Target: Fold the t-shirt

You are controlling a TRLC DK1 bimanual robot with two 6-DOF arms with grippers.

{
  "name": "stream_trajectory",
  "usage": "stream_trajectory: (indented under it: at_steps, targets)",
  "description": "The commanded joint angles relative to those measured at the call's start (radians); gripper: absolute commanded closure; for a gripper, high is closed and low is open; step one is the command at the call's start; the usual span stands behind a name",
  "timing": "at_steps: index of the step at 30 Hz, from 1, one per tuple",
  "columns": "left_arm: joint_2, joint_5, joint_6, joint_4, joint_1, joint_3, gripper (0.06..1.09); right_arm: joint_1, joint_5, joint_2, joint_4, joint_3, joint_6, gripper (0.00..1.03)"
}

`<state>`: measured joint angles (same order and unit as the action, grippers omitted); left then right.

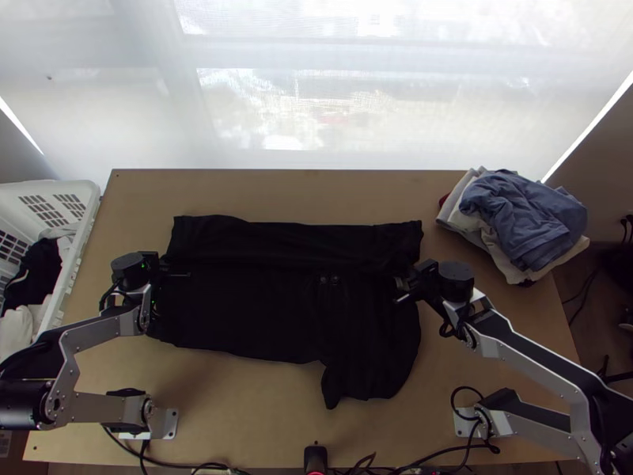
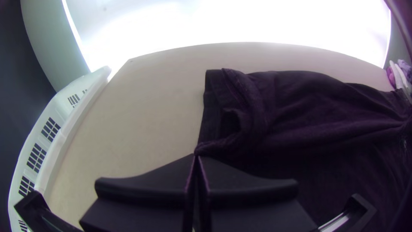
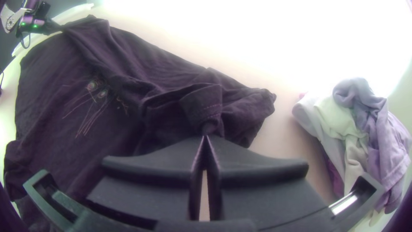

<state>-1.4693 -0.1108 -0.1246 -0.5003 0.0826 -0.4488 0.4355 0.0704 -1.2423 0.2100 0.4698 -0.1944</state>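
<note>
Top view: find the black t-shirt (image 1: 237,317) spread across the middle of the desk (image 1: 261,190), with a strip along the far side apparently turned over toward the near side. Read the long axis as running left to right, crosswise to the reach outward from the bases. Find the left tool (image 2: 196,155) at the left end, closed on a corner of the turned-over strip. Find the right tool (image 3: 206,136) toward the right end, closed on what looks like a sleeve hem. Note both tools at about the same depth on the desk, in a line roughly parallel to the long axis. Rate the left tool as nearer to the left end and the right tool as nearer to the sleeve end, with no need to cross arms. Judge the step in hand as a lengthwise fold, partly done. For the coming move, expect to need a level, matched pull toward the near edge, square to the long axis. With uneven travel, risk a skewed fold or a slipped hem. Note loose cloth jutting toward the near edge at the right, likely the other sleeve, to be tucked in later. Record on the cloth a printed pattern (image 3: 96,92) of round marks and thin pale lines. Cannot make out any brand, label or writing there.
</note>
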Motion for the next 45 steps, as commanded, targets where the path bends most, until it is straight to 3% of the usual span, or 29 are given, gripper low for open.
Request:
stream_trajectory:
  at_steps: [1, 3, 5, 7, 10, 11, 14, 19, 23, 29, 36, 40, 45]
  targets:
    - [-0.006, -0.001, -0.007, 0.0, 0.005, -0.001, 1.05, 0.003, -0.001, 0.004, -0.015, 0.013, -0.005, 1.0]
    - [-0.006, 0.0, -0.007, 0.0, 0.006, -0.001, 1.0, 0.008, -0.001, 0.01, -0.015, -0.007, -0.007, 0.95]
    - [-0.008, 0.002, -0.004, 0.005, 0.005, -0.002, 0.82, 0.022, -0.003, 0.018, -0.02, -0.028, -0.005, 0.67]
    - [-0.011, 0.008, -0.01, 0.031, -0.003, -0.011, 0.58, 0.028, -0.003, 0.026, -0.037, -0.043, -0.004, 0.45]
    - [0.001, 0.017, -0.023, 0.071, -0.003, -0.018, 0.5, 0.029, -0.003, 0.033, -0.043, -0.069, -0.005, 0.1]
    - [0.018, 0.022, -0.023, 0.089, -0.003, -0.018, 0.48, 0.029, -0.003, 0.037, -0.046, -0.079, -0.011, 0.05]
    - [0.102, 0.036, -0.007, 0.192, -0.006, -0.021, 0.38, 0.025, -0.001, 0.075, -0.067, -0.095, -0.014, 0.05]
    - [0.322, 0.123, 0.017, 0.562, -0.01, -0.077, 0.22, -0.017, -0.001, 0.181, -0.159, -0.085, -0.017, 0.05]
    - [0.466, 0.194, -0.012, 0.861, -0.01, -0.09, 0.15, -0.046, -0.003, 0.299, -0.228, -0.085, -0.048, 0.05]
    - [0.587, 0.224, -0.015, 1.184, -0.012, -0.103, 0.15, -0.043, -0.001, 0.474, -0.331, -0.076, -0.08, 0.05]
    - [0.518, 0.198, 0.013, 1.31, -0.001, -0.159, 0.14, -0.001, -0.003, 0.537, -0.506, -0.051, -0.017, 0.05]
    - [0.389, 0.074, 0.013, 1.347, 0.013, -0.217, 0.12, 0.049, -0.003, 0.558, -0.61, -0.007, -0.007, 0.05]
    - [0.353, 0.066, -0.009, 1.287, 0.032, -0.203, 0.12, 0.091, -0.006, 0.56, -0.698, 0.035, 0.024, 0.05]
